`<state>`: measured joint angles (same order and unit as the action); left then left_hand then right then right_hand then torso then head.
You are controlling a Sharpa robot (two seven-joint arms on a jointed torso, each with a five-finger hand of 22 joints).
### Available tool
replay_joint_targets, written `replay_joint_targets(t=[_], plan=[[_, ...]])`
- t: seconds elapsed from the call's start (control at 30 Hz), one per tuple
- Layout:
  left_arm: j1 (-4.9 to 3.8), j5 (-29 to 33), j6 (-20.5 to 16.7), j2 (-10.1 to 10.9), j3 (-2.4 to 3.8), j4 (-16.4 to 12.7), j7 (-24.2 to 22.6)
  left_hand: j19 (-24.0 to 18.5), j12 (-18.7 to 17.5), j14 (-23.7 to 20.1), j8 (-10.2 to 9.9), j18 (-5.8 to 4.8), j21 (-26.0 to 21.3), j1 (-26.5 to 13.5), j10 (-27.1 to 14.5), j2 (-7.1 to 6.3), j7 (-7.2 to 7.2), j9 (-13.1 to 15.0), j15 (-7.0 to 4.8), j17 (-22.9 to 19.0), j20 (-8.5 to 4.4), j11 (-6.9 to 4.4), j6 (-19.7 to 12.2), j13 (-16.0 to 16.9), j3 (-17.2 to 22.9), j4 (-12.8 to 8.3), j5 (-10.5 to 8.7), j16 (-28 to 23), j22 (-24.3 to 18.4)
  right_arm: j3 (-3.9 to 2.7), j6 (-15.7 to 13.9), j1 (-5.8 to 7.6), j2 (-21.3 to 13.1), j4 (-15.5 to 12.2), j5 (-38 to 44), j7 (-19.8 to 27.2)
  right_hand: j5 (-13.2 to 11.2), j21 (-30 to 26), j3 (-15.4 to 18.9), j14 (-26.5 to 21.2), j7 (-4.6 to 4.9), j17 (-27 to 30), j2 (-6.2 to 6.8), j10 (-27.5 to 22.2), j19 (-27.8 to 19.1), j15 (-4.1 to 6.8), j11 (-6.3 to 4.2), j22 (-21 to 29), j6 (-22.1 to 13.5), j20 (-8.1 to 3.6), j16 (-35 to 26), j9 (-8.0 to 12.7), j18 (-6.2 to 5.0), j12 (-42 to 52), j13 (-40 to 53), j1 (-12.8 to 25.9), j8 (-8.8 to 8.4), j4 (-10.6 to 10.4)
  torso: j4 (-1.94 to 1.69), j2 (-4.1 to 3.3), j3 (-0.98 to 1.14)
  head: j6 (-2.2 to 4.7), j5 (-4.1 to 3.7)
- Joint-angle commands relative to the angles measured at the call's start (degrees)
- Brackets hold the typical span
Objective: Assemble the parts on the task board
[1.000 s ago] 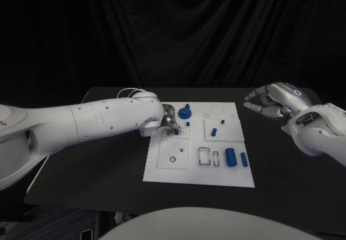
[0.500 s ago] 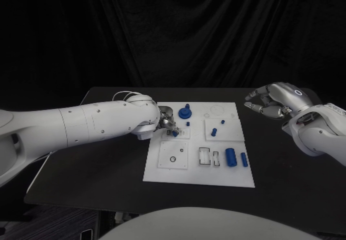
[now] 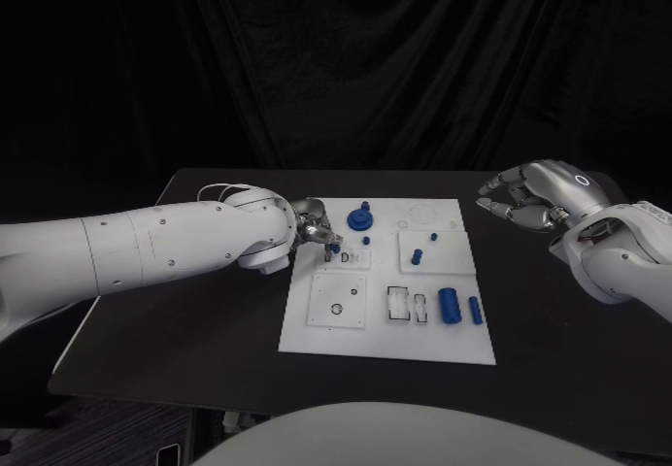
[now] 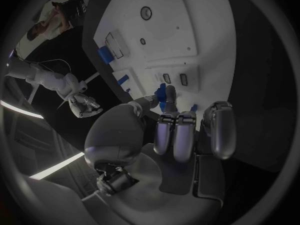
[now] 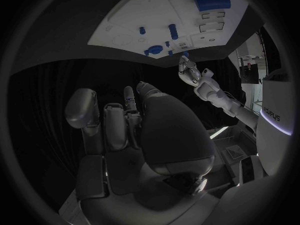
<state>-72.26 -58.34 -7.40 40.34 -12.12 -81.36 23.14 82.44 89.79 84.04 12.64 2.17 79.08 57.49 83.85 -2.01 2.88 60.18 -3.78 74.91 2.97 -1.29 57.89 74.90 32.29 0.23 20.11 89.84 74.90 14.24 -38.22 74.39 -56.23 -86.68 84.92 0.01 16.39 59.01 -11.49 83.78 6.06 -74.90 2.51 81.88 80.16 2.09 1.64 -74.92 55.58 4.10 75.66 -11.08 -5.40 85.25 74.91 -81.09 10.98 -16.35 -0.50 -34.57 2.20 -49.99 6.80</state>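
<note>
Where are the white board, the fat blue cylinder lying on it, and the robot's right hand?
task board [image 3: 420, 342], head view, bare white near edge.
fat blue cylinder [image 3: 449, 304], head view, middle of its side.
right hand [image 3: 529, 197], head view, middle of the silver hand, beside the board.

My head camera looks down from above and behind onto the flat white rectangular task board [image 3: 388, 320] at the middle of the matte black table [image 3: 183, 320], far enough to take in the whole tabletop. My left wrist camera sits behind my silver left hand [image 4: 165, 122] and faces the board [image 4: 181, 30] at close range. My right wrist camera, behind my silver right hand [image 5: 134, 120], views the board [image 5: 125, 30] from farther off. All three share the board.
</note>
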Motion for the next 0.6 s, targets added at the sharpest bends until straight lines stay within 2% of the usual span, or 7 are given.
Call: replay_joint_targets(t=[0.03, 0.1, 0.4, 0.6], plan=[[0.81, 0.4, -7.4, 0.5, 0.03, -0.6, -5.4, -0.2, 0.2, 6.0, 0.2, 0.84, -0.3, -0.7, 6.2, 0.08, 0.09, 0.1, 0.42, 15.1, 0.12, 0.47, -0.2, 15.1, 2.0, -1.9, 0.97, 0.2, 11.1, -0.03, -1.0, -0.14, -0.1, 0.0, 0.2, -1.1, 0.2, -0.2, -0.2, 0.9, 0.01, -2.3, 0.08, -0.1, 0.4, 0.13, -0.14, -7.6, 0.2, -0.12, -0.4, 0.1, -0.24, -0.4, 3.6, -0.4, -0.24, 0.0, -0.07, 0.0, 0.01, -0.01, -0.02], [1.51, 0.4, -8.7, 0.8, 0.03, -0.6, -6.3, -0.3, 0.2, 6.0, 0.2, 0.9, -0.5, -0.9, 6.2, 0.12, 0.11, 0.1, 0.45, 15.1, 0.15, 0.5, -0.4, 15.1, 1.4, -1.5, 1.62, 0.2, 11.0, -0.03, -1.1, -0.16, -0.1, 0.0, 0.2, -1.1, 0.2, -0.2, -0.2, 0.9, 0.01, -2.3, 0.08, -0.1, 0.4, 0.13, -0.14, -7.6, 0.2, -0.12, -0.4, 0.1, -0.24, -0.4, 3.6, -0.4, -0.24, 0.0, -0.03, 0.0, 0.02, -0.01, 0.07], [4.21, 0.4, -15.9, -0.2, 0.03, 0.9, -11.3, -1.0, 0.2, 6.0, -0.2, 1.12, -1.4, -0.7, 6.2, 0.57, 0.3, -0.1, 0.62, 15.1, 0.28, 0.7, -1.2, 15.1, 0.1, -0.5, 1.49, 0.2, 10.7, -0.03, -1.3, -0.25, -0.3, -0.1, 0.2, -0.9, 0.3, -0.2, -0.2, 0.8, 0.02, -2.3, 0.12, -0.1, 0.4, 0.13, -0.13, -7.6, 0.2, -0.12, -0.4, 0.1, -0.23, -0.4, 3.6, -0.5, -0.26, 0.0, 0.01, 0.04, 0.02, -0.01, 0.05], [5.48, 0.4, -17.2, -1.0, 0.03, 1.9, -12.3, -1.2, 0.2, 6.0, -0.3, 1.18, -1.7, -0.4, 6.2, 0.82, 0.36, -0.1, 0.67, 15.1, 0.32, 0.75, -1.3, 15.1, -0.2, -0.3, 1.75, 0.2, 10.6, -0.03, -1.3, -0.27, -0.4, -0.1, 0.2, -0.9, 0.3, -0.2, -0.2, 0.8, 0.02, -2.3, 0.12, -0.1, 0.4, 0.13, -0.13, -7.6, 0.2, -0.12, -0.4, 0.1, -0.23, -0.4, 3.6, -0.5, -0.26, 0.0, -0.12, 0.06, 0.03, -0.01, 0.0]])
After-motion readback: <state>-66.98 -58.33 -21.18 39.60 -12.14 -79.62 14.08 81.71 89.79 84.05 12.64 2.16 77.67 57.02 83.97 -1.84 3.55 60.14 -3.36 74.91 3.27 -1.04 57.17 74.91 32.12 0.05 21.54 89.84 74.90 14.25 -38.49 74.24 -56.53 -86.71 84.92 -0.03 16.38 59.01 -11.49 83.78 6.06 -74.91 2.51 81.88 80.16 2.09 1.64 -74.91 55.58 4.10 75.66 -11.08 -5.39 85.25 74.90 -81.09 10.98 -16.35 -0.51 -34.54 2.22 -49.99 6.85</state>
